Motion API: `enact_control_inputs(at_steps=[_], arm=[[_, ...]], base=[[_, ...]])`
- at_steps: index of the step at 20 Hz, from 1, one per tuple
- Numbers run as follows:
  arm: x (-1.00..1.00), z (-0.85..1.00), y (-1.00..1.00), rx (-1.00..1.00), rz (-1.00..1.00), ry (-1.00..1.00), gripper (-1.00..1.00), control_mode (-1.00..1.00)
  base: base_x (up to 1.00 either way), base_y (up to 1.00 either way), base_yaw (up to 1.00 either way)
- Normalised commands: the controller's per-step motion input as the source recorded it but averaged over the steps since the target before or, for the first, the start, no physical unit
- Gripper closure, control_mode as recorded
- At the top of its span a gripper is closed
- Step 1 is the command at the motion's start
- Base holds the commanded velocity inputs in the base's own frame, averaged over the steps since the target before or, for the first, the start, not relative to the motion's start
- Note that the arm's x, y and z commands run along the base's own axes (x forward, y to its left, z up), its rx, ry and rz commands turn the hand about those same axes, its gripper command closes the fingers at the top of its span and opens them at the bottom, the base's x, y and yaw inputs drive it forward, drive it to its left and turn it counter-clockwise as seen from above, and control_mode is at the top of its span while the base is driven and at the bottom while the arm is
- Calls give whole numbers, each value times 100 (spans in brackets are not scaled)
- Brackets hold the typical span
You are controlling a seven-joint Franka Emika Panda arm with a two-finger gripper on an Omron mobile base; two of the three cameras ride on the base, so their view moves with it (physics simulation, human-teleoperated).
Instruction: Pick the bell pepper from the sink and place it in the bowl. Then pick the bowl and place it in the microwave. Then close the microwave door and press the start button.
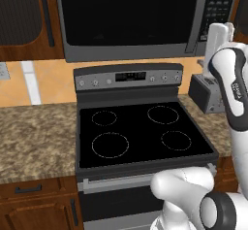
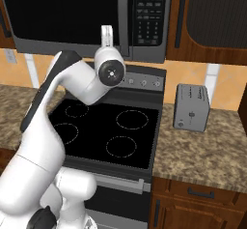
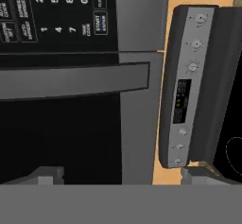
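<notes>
The microwave (image 1: 131, 15) hangs above the stove with its dark-windowed microwave door (image 2: 62, 10) shut flat against the front. My gripper (image 3: 122, 175) is raised close in front of the microwave's lower right part, open, with nothing between its fingertips (image 3: 45, 175). The hand view is rolled sideways. It shows the door handle (image 3: 71, 81), the keypad (image 3: 56, 15) and the start button (image 3: 100, 22) a little beyond the fingertips. My white hand (image 2: 107, 37) points forward at the microwave's front near the door's lower edge. The bell pepper, the bowl and the sink are out of view.
Below the microwave is a black four-burner stove (image 1: 140, 132) with a grey control panel (image 1: 128, 77). A grey toaster (image 2: 191, 107) stands on the granite counter (image 2: 202, 150) to its right. Wooden cabinets (image 2: 217, 10) flank the microwave.
</notes>
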Motion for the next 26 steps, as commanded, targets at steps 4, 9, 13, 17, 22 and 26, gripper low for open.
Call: enact_control_inputs(at_steps=[4,9,13,17,22,26], arm=[[0,0,-91,4,0,4,-100,-100],[18,-2,-54,4,0,3,-100,-100],[39,-10,-3,1,0,1,-100,-100],[34,-17,0,0,0,4,-100,-100],[23,-16,0,0,0,3,-100,-100],[28,-9,0,0,0,4,-100,-100]], base=[[0,0,0],[0,0,0],[0,0,0],[0,0,0],[0,0,0],[0,0,0]])
